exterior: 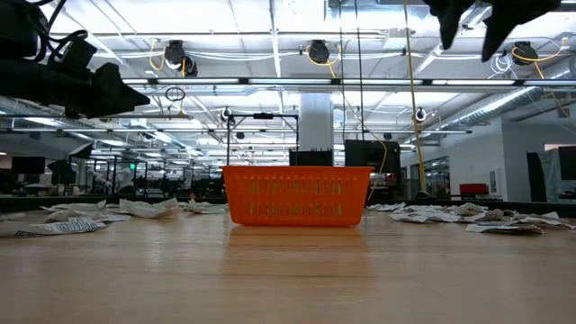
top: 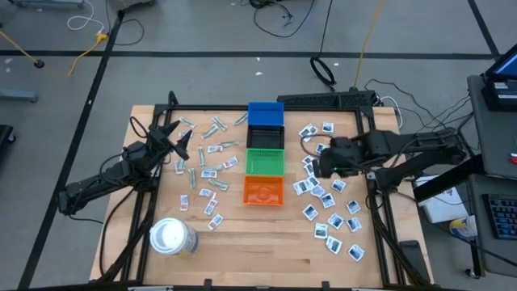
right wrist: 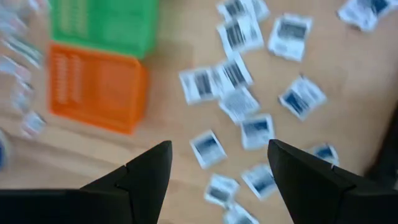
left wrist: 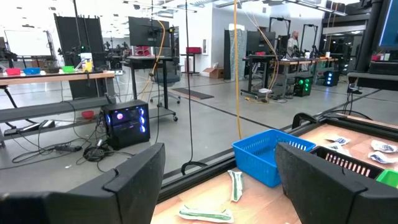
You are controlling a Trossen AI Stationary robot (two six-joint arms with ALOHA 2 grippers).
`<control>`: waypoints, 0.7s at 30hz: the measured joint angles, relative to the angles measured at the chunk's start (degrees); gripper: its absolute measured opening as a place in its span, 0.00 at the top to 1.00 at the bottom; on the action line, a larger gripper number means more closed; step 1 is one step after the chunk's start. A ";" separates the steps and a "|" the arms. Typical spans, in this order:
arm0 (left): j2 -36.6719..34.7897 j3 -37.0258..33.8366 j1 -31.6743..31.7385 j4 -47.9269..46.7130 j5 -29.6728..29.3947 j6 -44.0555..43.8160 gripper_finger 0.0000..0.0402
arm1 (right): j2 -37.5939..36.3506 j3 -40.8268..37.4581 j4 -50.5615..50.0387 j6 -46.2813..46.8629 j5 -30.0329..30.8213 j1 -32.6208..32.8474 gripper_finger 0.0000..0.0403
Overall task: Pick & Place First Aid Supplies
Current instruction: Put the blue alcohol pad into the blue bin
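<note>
Two grippers hang open and empty: left gripper [top: 179,139] over the strip packets [top: 205,166] at frame left, four bins [top: 264,153] lined centrally as presumed sorting targets, right gripper [top: 317,162] above the blue-printed squares [top: 327,212] at right, apparently selecting.

Four small plastic mesh bins sit in a column at the centre of the overhead frame: the blue mesh bin [top: 265,114] on top, the black and green mesh bins below it, then the orange mesh bin [top: 263,191] at the bottom. Down at lower left stands the large white round tub [top: 170,237], well apart from the bins. All of it rests on the pale wooden worktop [top: 266,252]. Grey floor fills the upper frame, with loose black and yellow cables [top: 323,71] trailing across it. At table height, the orange bin sits dead centre.
</note>
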 joint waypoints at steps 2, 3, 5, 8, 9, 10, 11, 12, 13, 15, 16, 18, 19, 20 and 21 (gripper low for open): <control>0.00 0.01 0.00 0.00 0.00 0.00 0.24 | 1.15 0.00 -1.42 0.05 -2.48 0.86 0.35; 0.01 0.01 0.01 0.00 0.00 -0.01 0.24 | 1.67 0.00 -2.16 0.01 -3.57 1.20 0.35; 0.01 0.01 0.01 0.00 0.00 0.01 0.24 | 2.78 0.00 -3.68 -0.47 -5.57 1.64 0.35; 0.01 0.00 -0.01 0.00 0.00 0.00 0.24 | 4.17 -0.07 -5.70 -1.66 -5.53 2.00 0.35; 0.01 0.00 -0.01 0.00 0.00 0.00 0.24 | 4.39 -0.40 -6.02 -2.02 -5.41 2.00 0.35; 0.01 0.01 0.00 0.00 0.00 0.01 0.24 | 4.58 -1.01 -6.09 -2.72 -5.33 2.00 0.35; 0.01 0.01 -0.01 0.00 0.00 0.00 0.24 | 4.70 -1.84 -5.92 -3.63 -5.07 2.01 0.35; 0.01 0.00 -0.01 0.00 0.00 0.01 0.24 | 4.73 -2.97 -5.60 -4.41 -4.44 2.04 0.35; -0.02 0.01 0.01 0.00 0.00 0.01 0.24 | 4.75 -4.34 -4.93 -5.19 -4.22 2.04 0.35; 0.01 0.01 -0.01 0.00 0.00 -0.01 0.24 | 4.62 -7.62 -3.16 -6.06 -4.22 2.04 0.35; 0.00 0.01 0.01 0.00 0.00 0.00 0.24 | 4.60 -9.29 -2.33 -6.07 -4.25 2.04 0.35; 0.01 0.00 0.01 0.00 0.00 0.01 0.24 | 4.52 -12.63 0.05 -5.99 -4.22 2.25 0.35; 0.01 0.01 0.00 0.00 0.00 -0.01 0.24 | 4.52 -14.31 1.35 -5.94 -4.16 2.35 0.35; 0.01 0.01 -0.01 0.00 0.00 0.00 0.24 | 4.53 -15.98 2.72 -5.92 -4.13 2.37 0.35; 0.01 0.00 0.00 0.00 0.00 0.00 0.24 | 4.56 -17.59 4.09 -5.99 -4.13 2.38 0.35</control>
